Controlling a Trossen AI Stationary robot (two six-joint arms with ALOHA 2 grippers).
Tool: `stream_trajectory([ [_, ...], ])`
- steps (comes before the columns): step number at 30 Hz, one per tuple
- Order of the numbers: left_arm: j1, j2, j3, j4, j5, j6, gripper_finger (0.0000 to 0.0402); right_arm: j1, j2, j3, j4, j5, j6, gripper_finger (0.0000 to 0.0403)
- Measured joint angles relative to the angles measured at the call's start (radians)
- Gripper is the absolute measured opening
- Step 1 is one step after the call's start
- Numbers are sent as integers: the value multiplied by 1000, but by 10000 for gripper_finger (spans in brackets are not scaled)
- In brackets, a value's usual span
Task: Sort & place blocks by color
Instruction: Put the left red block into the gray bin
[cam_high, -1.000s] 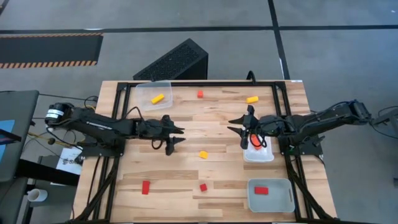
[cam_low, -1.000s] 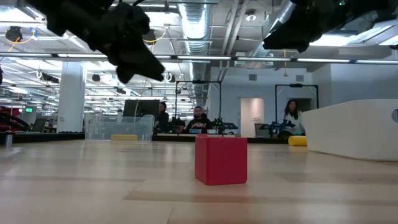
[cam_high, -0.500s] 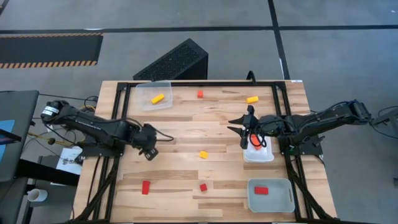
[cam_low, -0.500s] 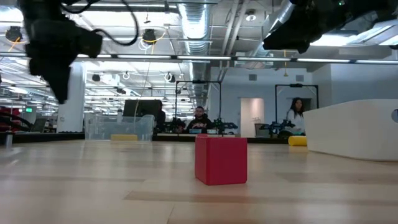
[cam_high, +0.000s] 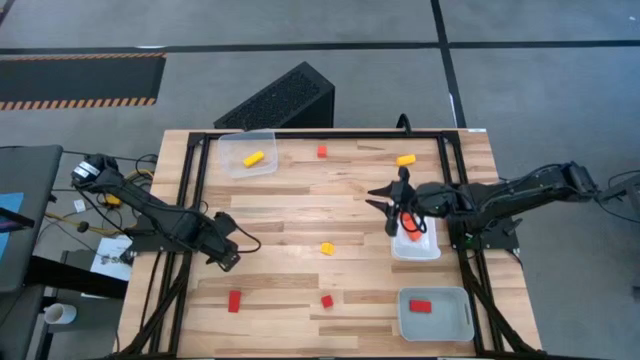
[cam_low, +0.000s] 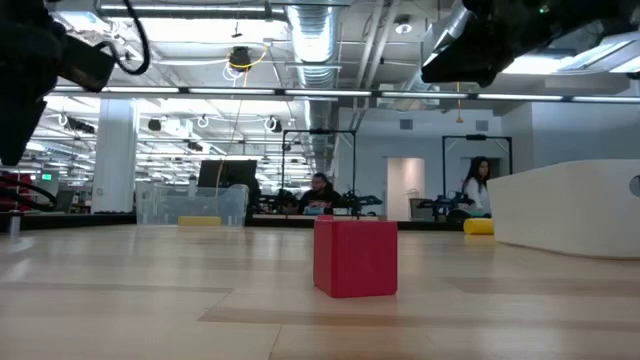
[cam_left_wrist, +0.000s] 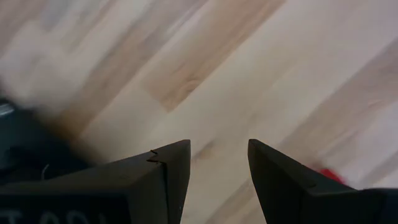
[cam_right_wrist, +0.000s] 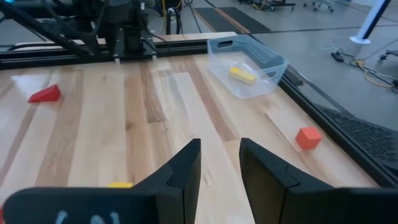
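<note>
Red bar block (cam_high: 234, 301) just beside left hand (cam_high: 228, 260).

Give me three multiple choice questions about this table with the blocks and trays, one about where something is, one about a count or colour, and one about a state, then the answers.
1. Where does the left gripper hang?
A. Over bare wood near the table's left edge
B. Over the red block's tray
C. Over the far right corner

2. What colour is the block in the clear tray at the far left?
A. Red
B. Yellow
C. Blue

3. How do the left gripper's fingers stand?
A. Apart with nothing between them
B. Clamped on a red block
C. Clamped on a tray rim

Answers:
1 A, the high view shows it over bare planks.
2 B, it shows yellow through the tray.
3 A, the left wrist view shows only wood in the gap.
</note>
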Motion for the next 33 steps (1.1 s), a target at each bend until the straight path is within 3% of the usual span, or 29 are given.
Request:
stream_trajectory([
  [7, -42, -79, 0, -41, -9, -76, 159, -23, 0, 0, 2, 0, 1, 133],
  [16, -117, -170, 0, -15, -134, -269, 238, -21, 0, 0, 6, 0, 1, 134],
  [24, -121, -74, 0, 115, -42, -263, 293, 1, 0, 0, 3, -2, 1, 129],
  [33, -143, 71, 0, 184, -19, -369, 309, 1, 0, 0, 7, -2, 2, 129],
])
